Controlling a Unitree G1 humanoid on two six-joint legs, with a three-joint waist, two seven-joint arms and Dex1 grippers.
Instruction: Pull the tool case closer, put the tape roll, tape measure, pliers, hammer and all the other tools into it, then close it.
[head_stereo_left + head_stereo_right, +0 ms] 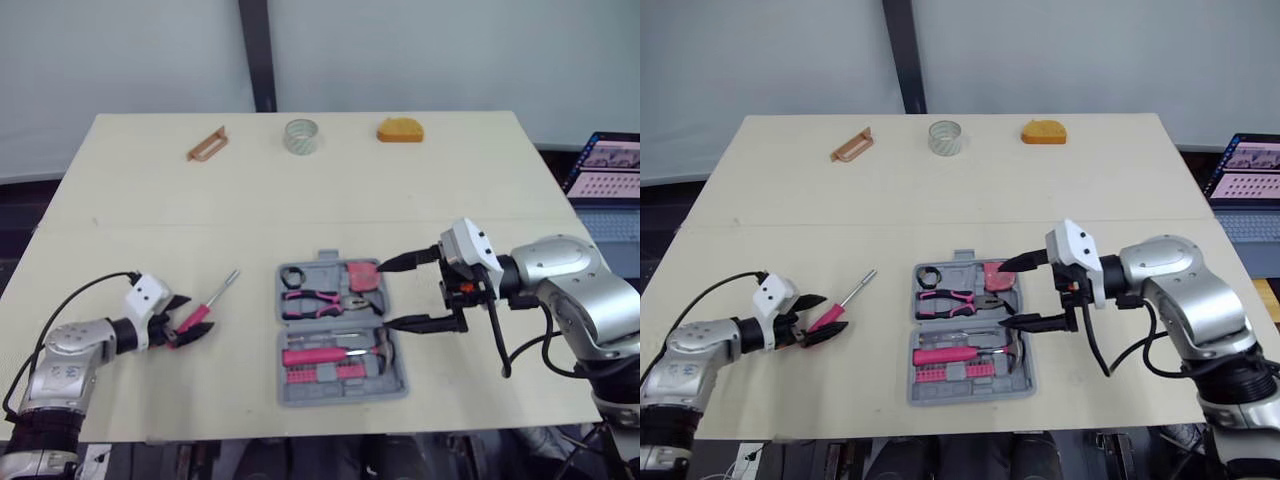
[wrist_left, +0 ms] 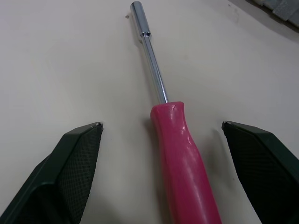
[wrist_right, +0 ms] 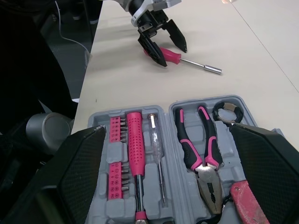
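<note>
Head pair overlooks table (image 1: 450, 190); close wrist cams share screwdriver (image 2: 183, 154).

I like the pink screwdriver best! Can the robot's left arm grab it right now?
Probably yes. The left gripper is open, with one finger on each side of the handle of the pink screwdriver, which lies flat on the table. Nothing sits between them.

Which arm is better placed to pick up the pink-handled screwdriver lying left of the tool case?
Left. The left gripper is open with its fingers either side of the pink-handled screwdriver. The right gripper is open at the right-hand edge of the tool case.
</note>
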